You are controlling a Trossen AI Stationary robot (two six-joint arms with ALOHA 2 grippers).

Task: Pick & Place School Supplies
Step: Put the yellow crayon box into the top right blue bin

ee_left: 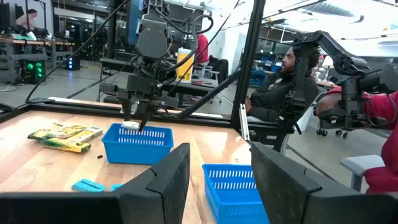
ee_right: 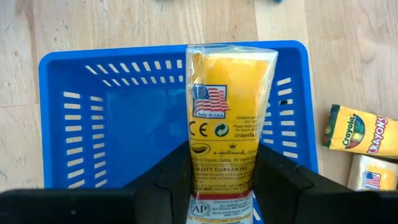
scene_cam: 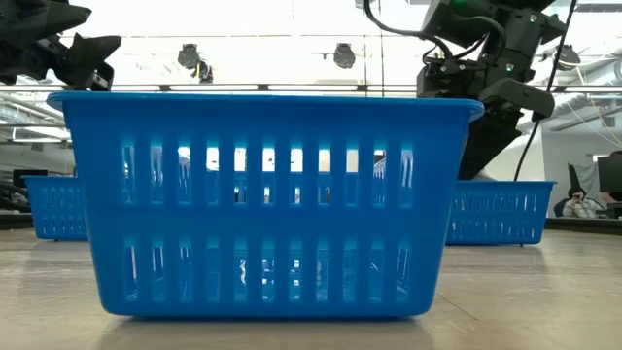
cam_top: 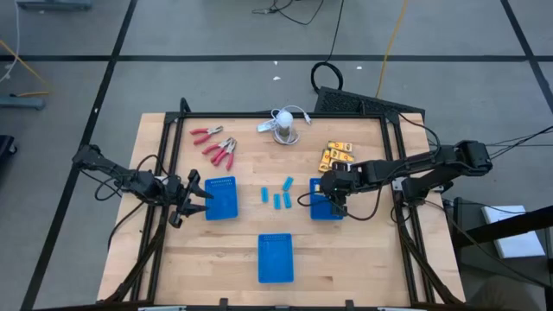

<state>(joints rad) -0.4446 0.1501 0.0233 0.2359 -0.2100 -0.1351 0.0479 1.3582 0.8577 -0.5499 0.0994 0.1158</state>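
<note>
Wood-top bench (cam_top: 242, 250) in an open lab w/ black frame rails; people seated at desks in the background of the left wrist view. Three blue baskets on the bench: left basket (cam_top: 221, 198), near basket (cam_top: 276, 257), right basket (cam_top: 326, 207).

R gripper (ee_right: 221, 180) hangs over the right basket, jaws pinched on a crayon box (ee_right: 229, 118) — yellow-orange carton in clear wrap, held by one end, free end sticking out roughly level over the basket mouth and not yet resting inside. The left wrist view shows the same from across the bench: gripper (ee_left: 138, 121) just above the basket rim.

L gripper (ee_left: 214, 180) sits raised beside the left basket, jaws spread, nothing between them. Waiting.

Rest of the supplies: more crayon boxes (cam_top: 337, 155) in a loose pile just behind the right basket; light-blue blocks (cam_top: 278, 195) scattered between left and right baskets; red-handled pliers (cam_top: 216, 147) toward the back left. White round object w/ cable (cam_top: 285, 123) at back centre.

Handling, judged: box looks light and fairly stiff, but the wrap looks glossy — prob. slippery, could slide in the pads if swung. Best hold is across the narrow faces near one end, as now. Cardboard would dent under hard squeeze. Short drop into the basket should do no harm.
</note>
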